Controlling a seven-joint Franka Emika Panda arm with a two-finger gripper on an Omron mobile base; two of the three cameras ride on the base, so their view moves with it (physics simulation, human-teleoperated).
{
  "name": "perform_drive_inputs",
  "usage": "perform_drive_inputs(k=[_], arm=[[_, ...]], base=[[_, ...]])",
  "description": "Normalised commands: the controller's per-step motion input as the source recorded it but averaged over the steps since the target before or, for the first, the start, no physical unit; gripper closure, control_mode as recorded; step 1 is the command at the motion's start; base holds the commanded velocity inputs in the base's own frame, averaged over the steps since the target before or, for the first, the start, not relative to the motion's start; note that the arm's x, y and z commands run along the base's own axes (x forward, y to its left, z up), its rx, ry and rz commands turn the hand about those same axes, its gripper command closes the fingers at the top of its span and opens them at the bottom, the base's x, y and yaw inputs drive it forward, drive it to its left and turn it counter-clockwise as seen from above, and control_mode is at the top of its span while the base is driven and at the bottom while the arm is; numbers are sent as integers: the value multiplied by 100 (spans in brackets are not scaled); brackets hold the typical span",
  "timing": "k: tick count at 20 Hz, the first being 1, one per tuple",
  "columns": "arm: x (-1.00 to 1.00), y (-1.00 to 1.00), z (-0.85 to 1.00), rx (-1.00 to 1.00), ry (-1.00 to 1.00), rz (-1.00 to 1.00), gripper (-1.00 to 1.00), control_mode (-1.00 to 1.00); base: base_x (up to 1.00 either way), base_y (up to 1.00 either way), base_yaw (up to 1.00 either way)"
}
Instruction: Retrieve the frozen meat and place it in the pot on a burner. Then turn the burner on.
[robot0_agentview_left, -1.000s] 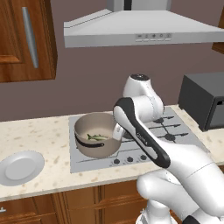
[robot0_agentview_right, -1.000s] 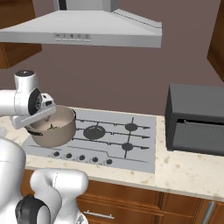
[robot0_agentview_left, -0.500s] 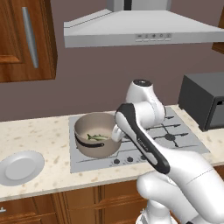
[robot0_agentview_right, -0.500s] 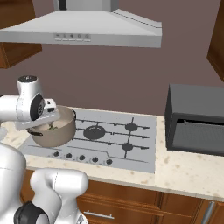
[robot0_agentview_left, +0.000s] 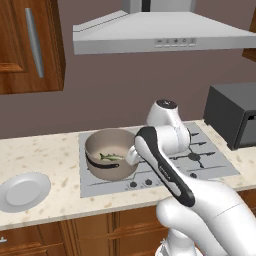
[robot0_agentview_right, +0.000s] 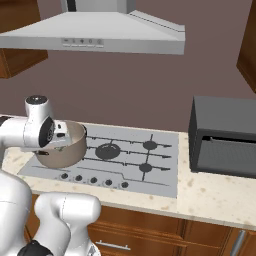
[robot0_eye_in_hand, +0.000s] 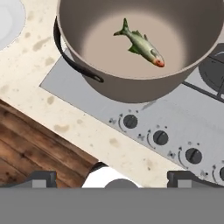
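Frozen meat (robot0_eye_in_hand: 141, 43): slender silvery-green fish, orange-red at one end, lying on the pale floor of the pot (robot0_eye_in_hand: 131, 87), upper centre of hand view. Jaws spread fully apart, holding nothing, above the stove knobs (robot0_eye_in_hand: 160, 137).

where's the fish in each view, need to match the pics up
Left base view: the frozen meat lies on the floor of the pot, left of centre.
Right base view: the arm blocks most of the pot's inside, but a sliver of the fish shows just below the hand.
Hand view: fish at upper centre, inside the pot.
Shared landmark: the stove knobs.
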Motion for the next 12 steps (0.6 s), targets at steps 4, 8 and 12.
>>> perform_drive_inputs(k=[4,8,12], arm=[[0,-1,-19,6,0,-9,-100,-100],[0,0,-12,2,0,-7,-100,-100],[7,0,-23,0,1,-7,-100,-100]], base=[[0,0,0],[0,0,0],[0,0,0]])
